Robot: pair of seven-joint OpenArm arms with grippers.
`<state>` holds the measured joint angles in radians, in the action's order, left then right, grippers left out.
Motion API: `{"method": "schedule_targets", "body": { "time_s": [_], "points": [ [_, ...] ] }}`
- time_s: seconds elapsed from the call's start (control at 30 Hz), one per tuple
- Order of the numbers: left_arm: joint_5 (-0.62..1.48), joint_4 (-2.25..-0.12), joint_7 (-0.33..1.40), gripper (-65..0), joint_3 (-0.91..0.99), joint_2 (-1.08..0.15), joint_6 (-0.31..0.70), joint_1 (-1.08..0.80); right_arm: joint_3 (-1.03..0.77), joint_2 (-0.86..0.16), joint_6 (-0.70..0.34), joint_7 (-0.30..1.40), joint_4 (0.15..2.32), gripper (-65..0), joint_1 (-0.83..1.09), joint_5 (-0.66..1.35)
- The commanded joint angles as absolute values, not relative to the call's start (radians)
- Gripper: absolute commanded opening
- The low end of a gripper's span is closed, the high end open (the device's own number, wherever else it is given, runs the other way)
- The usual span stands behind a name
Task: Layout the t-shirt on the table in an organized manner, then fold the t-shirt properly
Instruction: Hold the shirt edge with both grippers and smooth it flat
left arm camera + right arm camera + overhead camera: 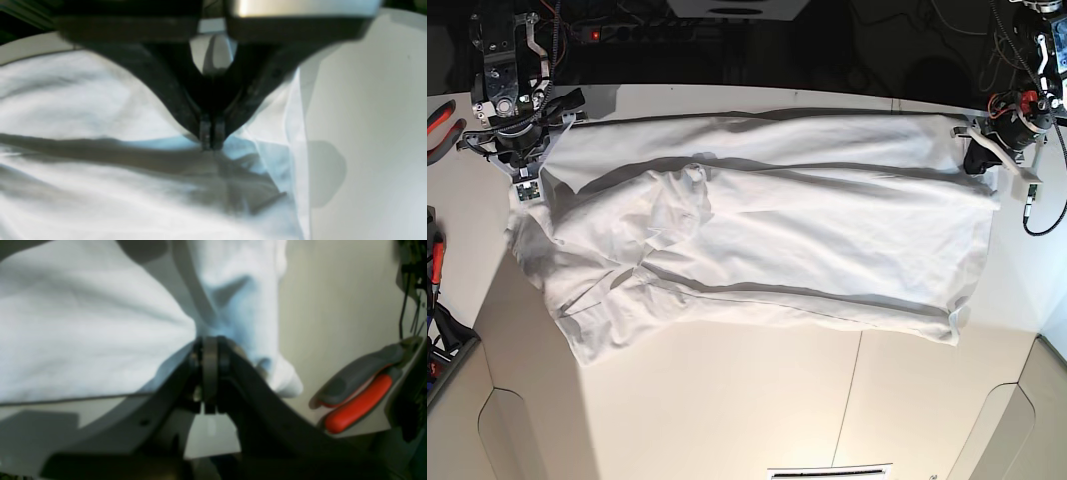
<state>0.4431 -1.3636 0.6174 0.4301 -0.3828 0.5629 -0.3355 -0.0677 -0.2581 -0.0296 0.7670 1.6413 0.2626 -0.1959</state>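
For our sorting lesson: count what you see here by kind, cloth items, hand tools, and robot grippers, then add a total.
Cloth items: 1, the t-shirt
Hand tools: 1, red-handled pliers
Robot grippers: 2, left gripper and right gripper
Total: 4

1. The near half of the big off-white table [757,410] is bare, so a gripper can pass there.
2. The wrinkly white cotton t-shirt [827,250] covers the far half.
3. Red-handled pliers [358,403] lie near the table's edge beside the right arm.
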Motion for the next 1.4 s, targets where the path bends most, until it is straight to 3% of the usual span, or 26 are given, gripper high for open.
{"method": "schedule_targets", "body": {
  "time_s": [0.0,0.27,1.03,1.37],
  "points": [
    [0.407,-1.361,0.681,-65.0,0.457,-0.396,0.542,-0.353,-0.073,-0.269,-0.025,0.77,1.657,-65.0,0.273,-0.2],
    [0.548,-1.361,0.733,-65.0,0.581,-0.396,0.63,-0.355,-0.073,-0.269,-0.022,0.791,1.658,-65.0,0.284,-0.202],
    [0.657,-1.365,0.714,-65.0,0.583,-0.394,0.633,-0.346,-0.073,-0.269,-0.022,0.82,1.673,-65.0,0.289,-0.199],
    [0.677,-1.512,0.714,-65.0,0.584,-0.394,0.652,-0.347,-0.073,-0.269,-0.021,0.819,1.936,-65.0,0.289,-0.199]
  ]
}}
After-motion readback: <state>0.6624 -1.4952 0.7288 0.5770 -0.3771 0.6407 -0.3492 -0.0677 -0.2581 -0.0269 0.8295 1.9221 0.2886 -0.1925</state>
